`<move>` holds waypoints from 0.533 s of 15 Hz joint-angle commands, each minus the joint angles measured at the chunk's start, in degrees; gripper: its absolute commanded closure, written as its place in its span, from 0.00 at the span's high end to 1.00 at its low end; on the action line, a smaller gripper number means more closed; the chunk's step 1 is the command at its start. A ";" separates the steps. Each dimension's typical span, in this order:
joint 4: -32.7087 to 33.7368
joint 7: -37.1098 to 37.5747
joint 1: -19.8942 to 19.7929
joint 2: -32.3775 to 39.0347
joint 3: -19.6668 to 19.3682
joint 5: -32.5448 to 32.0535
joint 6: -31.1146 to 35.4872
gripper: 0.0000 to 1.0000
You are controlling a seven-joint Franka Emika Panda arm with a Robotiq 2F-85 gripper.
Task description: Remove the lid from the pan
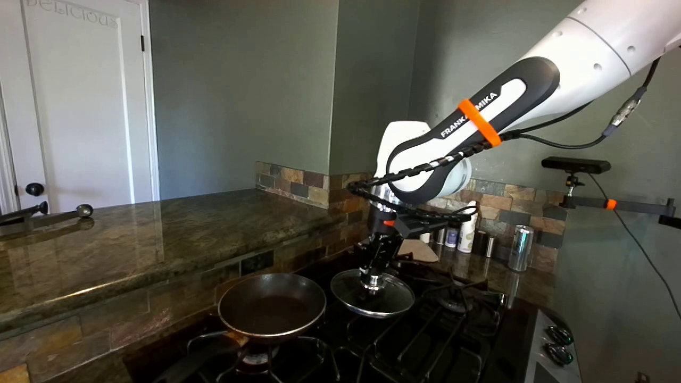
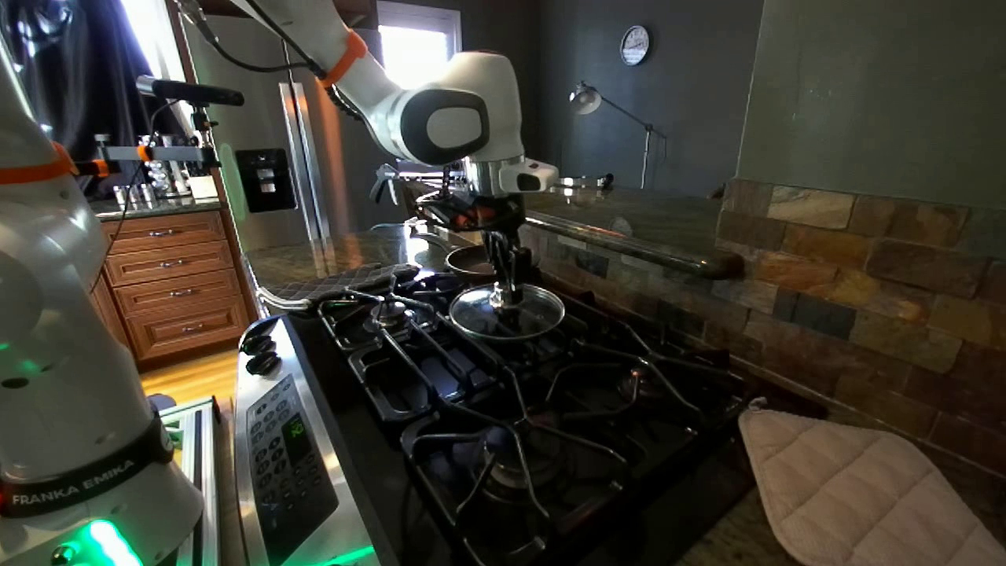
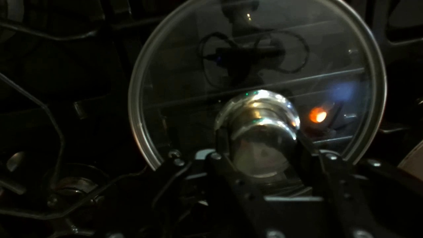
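One robot gripper (image 3: 263,142) grasps the shiny knob (image 3: 261,162) of one round glass lid (image 1: 396,298), its two fingers (image 3: 222,142) on either side. The lid is knob-up and close to level, over the stove (image 2: 354,519) and beside one frying pan (image 1: 271,306); whether it touches the stove I cannot tell. The pan faces upward, uncovered, its long axis running along its single handle (image 1: 205,354), which points to the lower left in an exterior view. Two dials (image 1: 558,334) show in both exterior views. A white door (image 1: 80,117) appears in an exterior view; a wall clock (image 2: 635,45) and a keypad (image 2: 275,456) appear in an exterior view. Only the wrist view shows both fingers flanking the knob clearly.
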 commanded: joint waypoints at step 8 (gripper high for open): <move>-2.32 -0.42 -0.10 -0.40 -0.24 2.04 2.00 0.23</move>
